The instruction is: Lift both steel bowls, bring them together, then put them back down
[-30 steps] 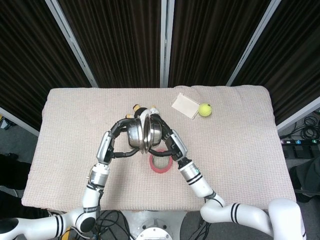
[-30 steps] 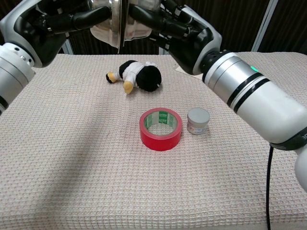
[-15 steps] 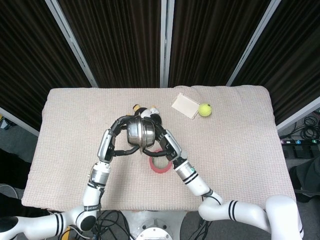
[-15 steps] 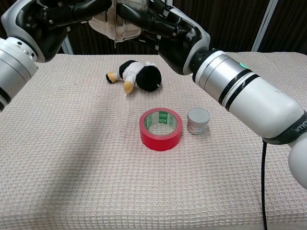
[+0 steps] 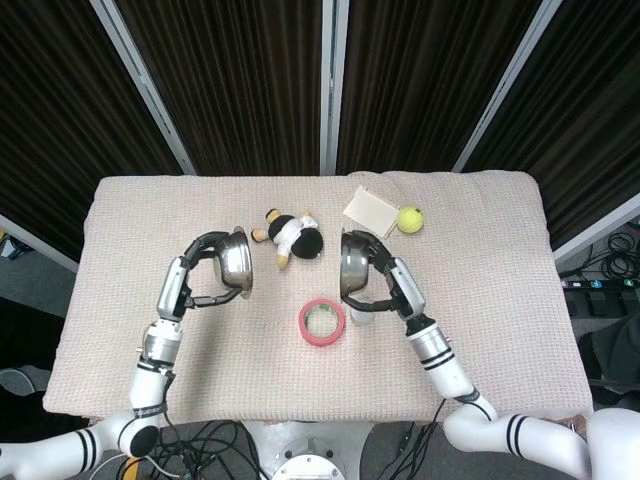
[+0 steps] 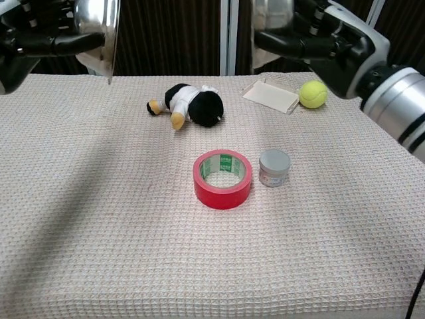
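Head view: my left hand (image 5: 200,270) grips the left steel bowl (image 5: 237,265), right hand (image 5: 385,283) the right steel bowl (image 5: 355,265), both tilted aloft; lowering mine could clip the small tin (image 6: 274,167).

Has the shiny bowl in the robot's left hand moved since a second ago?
Yes. The left bowl has swung leftward, away from the right bowl; it was above the red tape roll and is now left of the plush toy.
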